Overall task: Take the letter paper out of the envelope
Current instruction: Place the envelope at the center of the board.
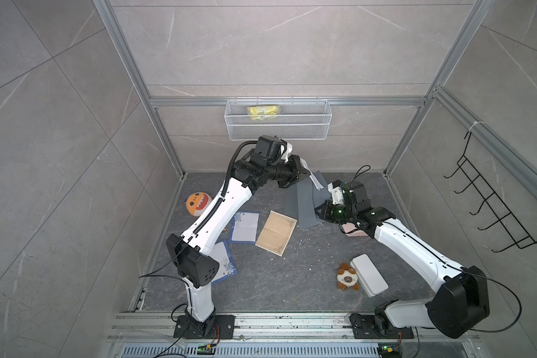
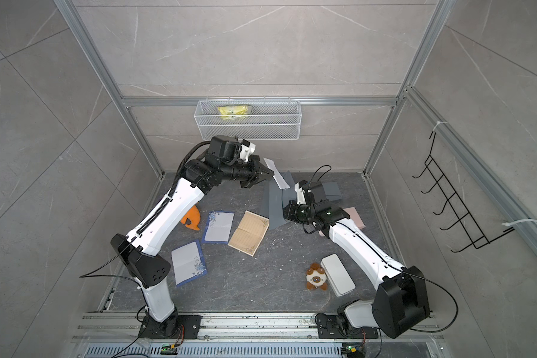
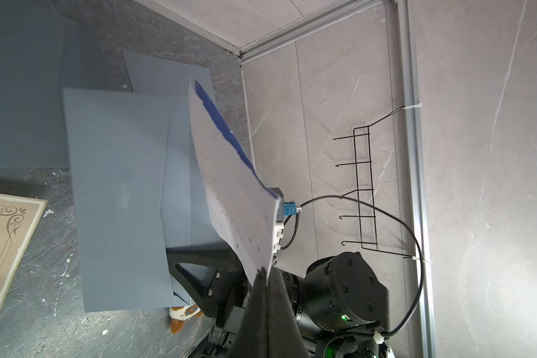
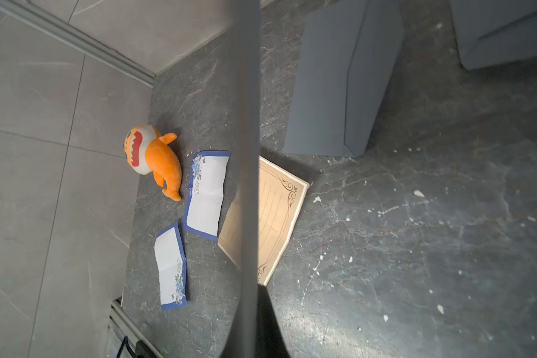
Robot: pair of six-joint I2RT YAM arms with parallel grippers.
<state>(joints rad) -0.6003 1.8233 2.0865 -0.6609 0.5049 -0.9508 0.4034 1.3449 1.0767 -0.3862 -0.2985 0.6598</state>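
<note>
The letter paper [image 3: 230, 186] sticks out past the tips of our left gripper [image 1: 306, 174], pinched tight, right beside the envelope [image 3: 118, 201] our right gripper [image 1: 319, 214] squeezes. A corner could catch the envelope's mouth and tear. The wire basket [image 1: 278, 131] sits close behind our left gripper; the counter [image 1: 292, 279] below has more room.
</note>
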